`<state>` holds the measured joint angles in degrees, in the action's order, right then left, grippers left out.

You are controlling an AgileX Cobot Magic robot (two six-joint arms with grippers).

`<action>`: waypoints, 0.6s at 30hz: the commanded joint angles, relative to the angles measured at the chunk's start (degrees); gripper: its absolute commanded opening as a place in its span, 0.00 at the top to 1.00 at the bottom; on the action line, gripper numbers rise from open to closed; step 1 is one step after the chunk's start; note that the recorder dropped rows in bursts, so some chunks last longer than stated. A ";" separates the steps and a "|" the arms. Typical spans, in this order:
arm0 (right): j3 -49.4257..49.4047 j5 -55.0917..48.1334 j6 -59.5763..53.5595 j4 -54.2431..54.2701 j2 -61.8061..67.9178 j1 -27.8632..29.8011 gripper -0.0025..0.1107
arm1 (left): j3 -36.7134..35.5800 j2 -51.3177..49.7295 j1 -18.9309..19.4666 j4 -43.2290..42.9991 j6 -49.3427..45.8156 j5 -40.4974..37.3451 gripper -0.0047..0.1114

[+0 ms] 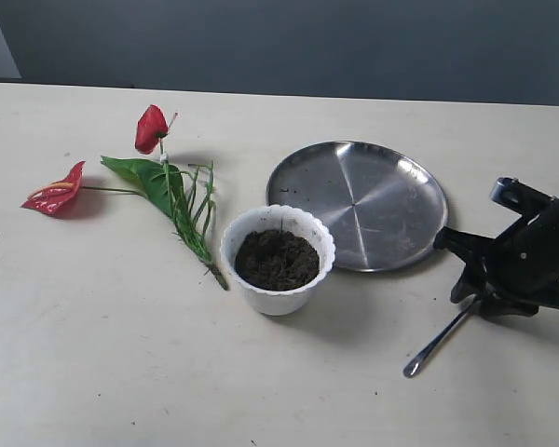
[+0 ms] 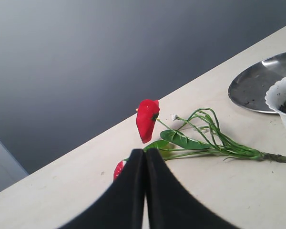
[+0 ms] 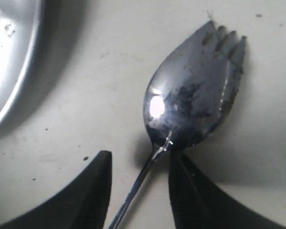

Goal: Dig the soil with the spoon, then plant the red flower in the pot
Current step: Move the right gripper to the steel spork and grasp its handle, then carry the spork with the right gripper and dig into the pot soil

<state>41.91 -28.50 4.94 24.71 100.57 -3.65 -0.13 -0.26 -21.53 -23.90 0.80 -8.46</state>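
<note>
Your right gripper (image 3: 139,164) has its jaws released, straddling the spoon (image 3: 193,98) handle on the table (image 1: 121,354); your left gripper (image 2: 145,155) has its jaws clenched empty; the red flower (image 1: 158,182) lies beside the soil-filled (image 1: 277,258) pot (image 1: 278,296), near the steel plate (image 1: 359,200).

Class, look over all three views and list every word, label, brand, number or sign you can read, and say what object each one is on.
None: no readable text shows in any view.
Round steel plate: plain metal, no stamp visible.
White scalloped plastic pot: unmarked wall.
Shiny silver spoon with pronged tip: only dirt smears and glare, no engraving.
Pale table: bare, no signs.
</note>
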 commanded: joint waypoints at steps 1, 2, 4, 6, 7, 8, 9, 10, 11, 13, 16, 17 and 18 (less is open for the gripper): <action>0.16 0.87 0.17 0.03 0.21 0.20 0.64 | 0.13 0.26 -0.38 0.45 0.32 0.60 0.95; 0.16 0.72 0.17 0.03 0.98 0.20 0.64 | 0.13 0.26 -0.38 0.45 0.32 0.60 0.95; 0.16 0.58 0.22 0.03 2.15 0.20 0.64 | 0.13 0.26 -0.38 0.45 0.32 0.60 0.95; 0.16 0.35 0.31 0.17 3.66 0.20 0.64 | 0.13 0.26 -0.38 0.45 0.32 0.60 0.95; 0.16 0.35 0.31 0.26 4.30 0.20 0.64 | 0.13 0.26 -0.38 0.45 0.32 0.60 0.95; 0.16 0.23 0.31 0.26 4.80 0.20 0.64 | 0.13 0.26 -0.38 0.45 0.32 0.60 0.95; 0.16 -0.03 0.31 0.39 5.09 0.20 0.65 | 0.13 0.26 -0.38 0.45 0.32 0.60 0.95; 0.16 -0.18 0.31 0.39 5.38 0.20 0.67 | 0.13 0.26 -0.38 0.45 0.32 0.60 0.95; 0.16 -0.18 0.31 0.39 5.37 0.20 0.71 | 0.13 0.26 -0.38 0.45 0.32 0.60 0.95; 0.16 -0.18 0.31 0.39 5.37 0.20 0.82 | 0.13 0.26 -0.38 0.45 0.32 0.60 0.95; 0.16 -0.60 0.20 0.10 5.37 0.20 0.94 | 0.13 0.26 -0.38 0.45 0.32 0.60 0.95; 0.16 -0.99 -0.11 0.00 5.37 0.20 0.97 | 0.13 0.26 -0.38 0.45 0.32 0.60 0.95; 0.16 -1.26 -0.25 0.00 5.37 0.20 0.99 | 0.13 0.26 -0.38 0.45 0.32 0.60 0.95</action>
<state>43.01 -29.46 5.83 26.08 103.71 -3.32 -0.13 -0.26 -21.53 -23.90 0.80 -8.46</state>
